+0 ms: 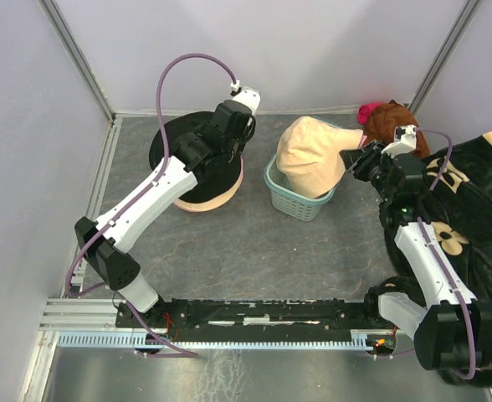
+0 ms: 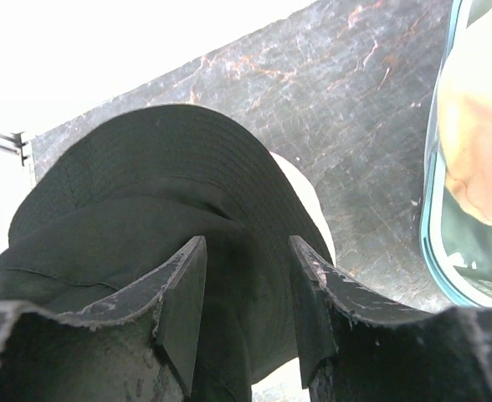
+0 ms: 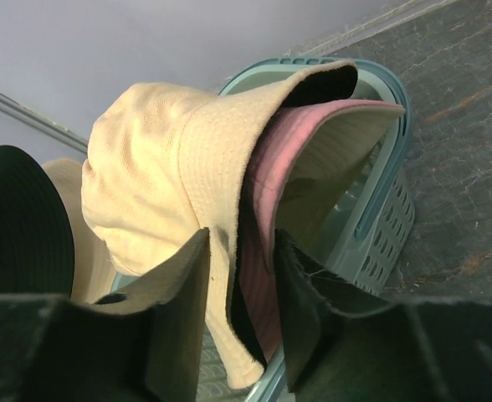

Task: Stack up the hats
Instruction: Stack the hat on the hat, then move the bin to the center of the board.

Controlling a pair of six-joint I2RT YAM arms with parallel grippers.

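Note:
A black hat (image 1: 169, 141) lies on top of a beige hat (image 1: 217, 197) at the back left. My left gripper (image 1: 215, 155) hangs over it, open, its jaws astride the black fabric (image 2: 146, 184); the beige hat (image 2: 309, 197) peeks out below. A teal basket (image 1: 300, 205) stands mid-table with a beige hat (image 1: 309, 155) resting in it. My right gripper (image 1: 353, 159) is partly open astride the brims of that beige hat (image 3: 154, 159) and a pink hat (image 3: 271, 159) nested inside it, above the basket's rim (image 3: 388, 193).
A rust-brown cloth (image 1: 388, 121) with something pink lies at the back right. A black blanket with beige flowers (image 1: 472, 218) covers the right side beside my right arm. Metal rails run along the left edge (image 1: 104, 176) and the front.

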